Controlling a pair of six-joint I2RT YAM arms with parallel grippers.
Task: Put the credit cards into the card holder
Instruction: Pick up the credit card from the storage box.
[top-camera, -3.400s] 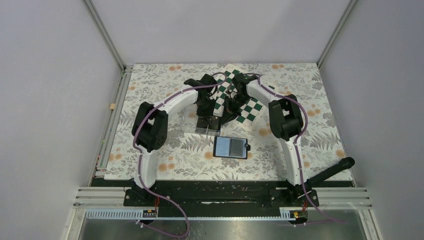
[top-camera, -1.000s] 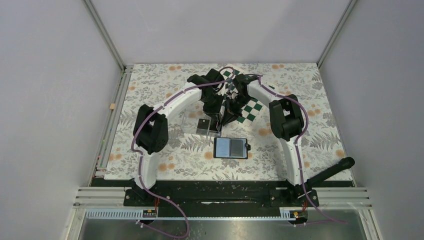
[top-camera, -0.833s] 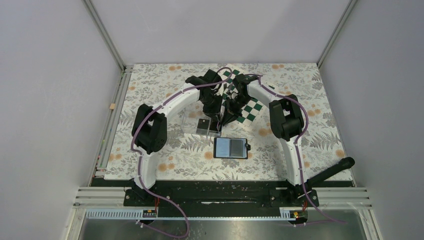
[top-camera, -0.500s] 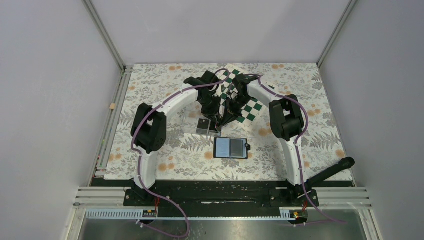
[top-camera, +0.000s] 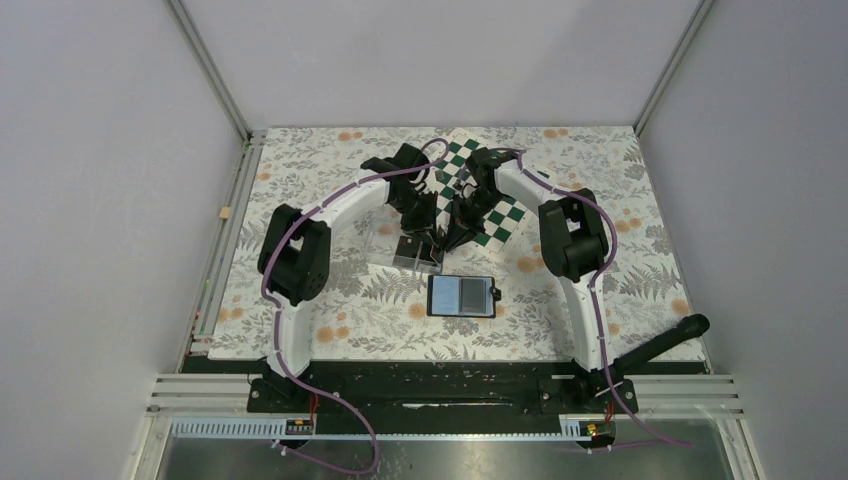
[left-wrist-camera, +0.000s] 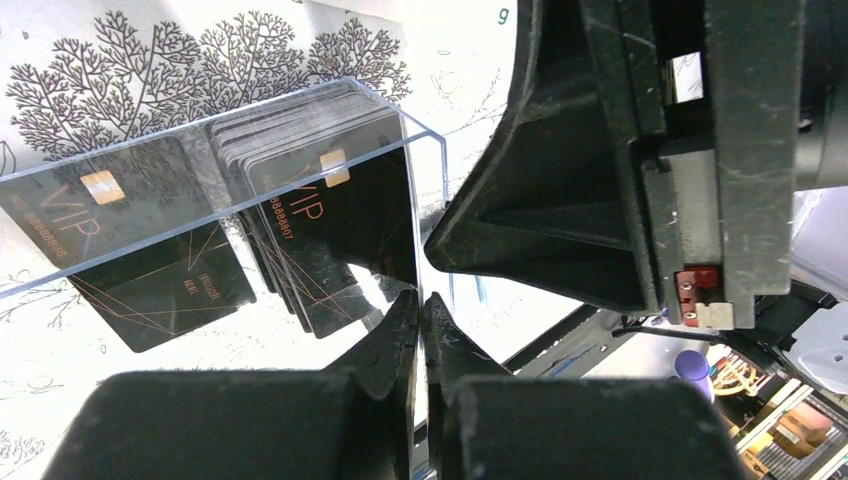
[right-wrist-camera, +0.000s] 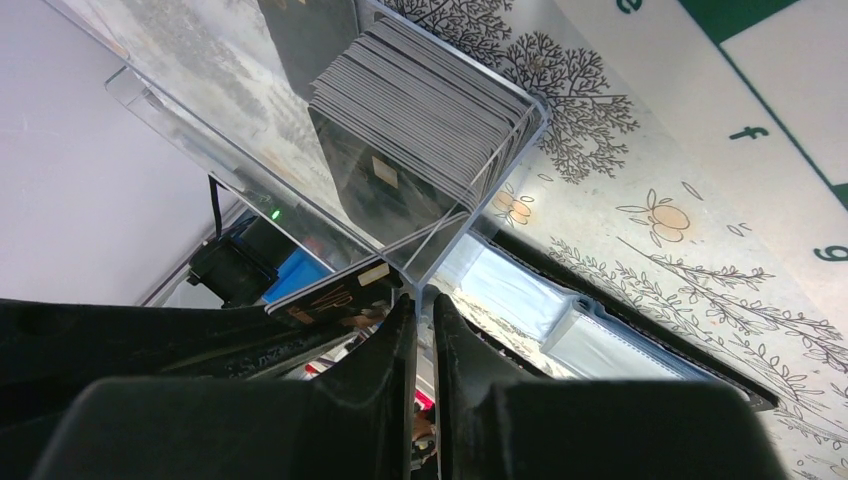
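The credit cards (right-wrist-camera: 420, 105) stand as a thick stack in a clear plastic box (top-camera: 398, 252) behind the card holder (top-camera: 461, 296), which lies open and flat. My right gripper (right-wrist-camera: 421, 300) is shut on the box's corner wall (right-wrist-camera: 470, 215). My left gripper (left-wrist-camera: 421, 297) is shut at the same end of the box, its tips pinched together on a thin edge. In the right wrist view one black VIP card (right-wrist-camera: 335, 292) sticks out beside the right gripper's fingertips, outside the box. The stack (left-wrist-camera: 310, 200) shows through the clear wall in the left wrist view.
A green-and-white checkered board (top-camera: 497, 216) lies under and behind the right arm. The right gripper's black body (left-wrist-camera: 600, 180) fills the space just right of my left fingers. A black handle (top-camera: 665, 340) lies at the near right edge.
The left gripper opened slightly, then closed tight at the box's end, and its wrist shifted a little left. The right gripper and the card holder stayed put.
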